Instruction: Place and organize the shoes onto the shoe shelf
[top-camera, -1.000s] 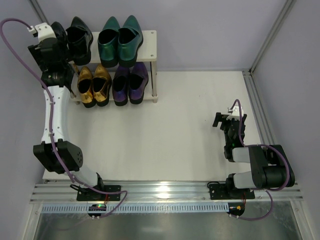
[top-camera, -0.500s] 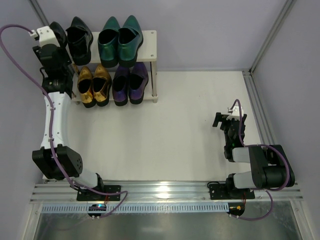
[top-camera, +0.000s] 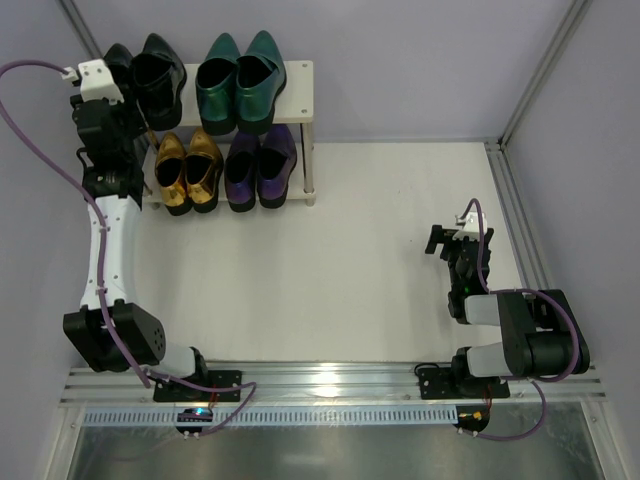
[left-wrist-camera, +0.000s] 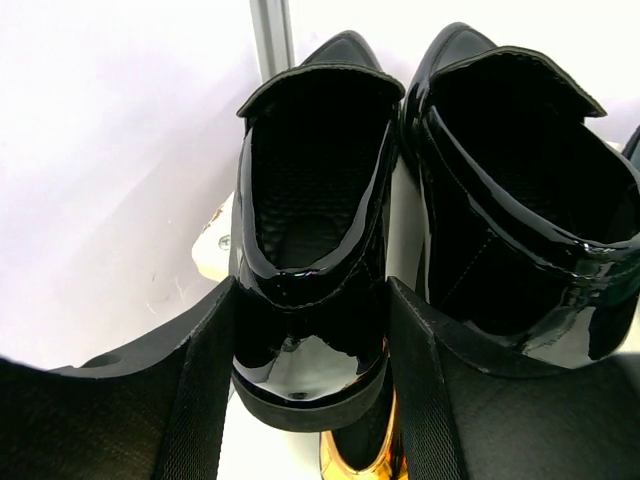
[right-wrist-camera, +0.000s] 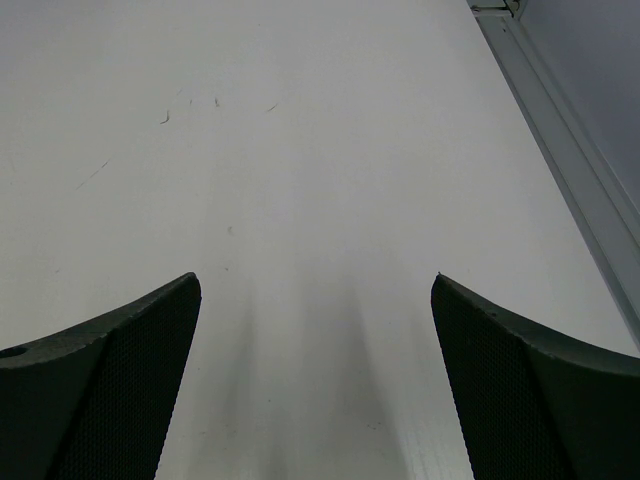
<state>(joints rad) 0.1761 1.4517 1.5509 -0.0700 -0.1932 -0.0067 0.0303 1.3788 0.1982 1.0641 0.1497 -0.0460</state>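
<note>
Heel of the left black shoe (left-wrist-camera: 310, 345) sits pinched in the left claw (left-wrist-camera: 311, 288) on the shoe shelf (top-camera: 298, 92) top board. Right claw (right-wrist-camera: 316, 282) hangs wide over the tabletop (right-wrist-camera: 300, 140).

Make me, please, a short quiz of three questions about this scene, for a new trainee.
1. True or false: the green shoes stand on the top board of the shoe shelf.
2. What colour is the shoe whose heel lies between the fingers of the left gripper? A gold, B black, C purple.
3. Fill in: the right gripper is open and holds ____.
Key: 1 true; 2 B; 3 nothing.
</note>
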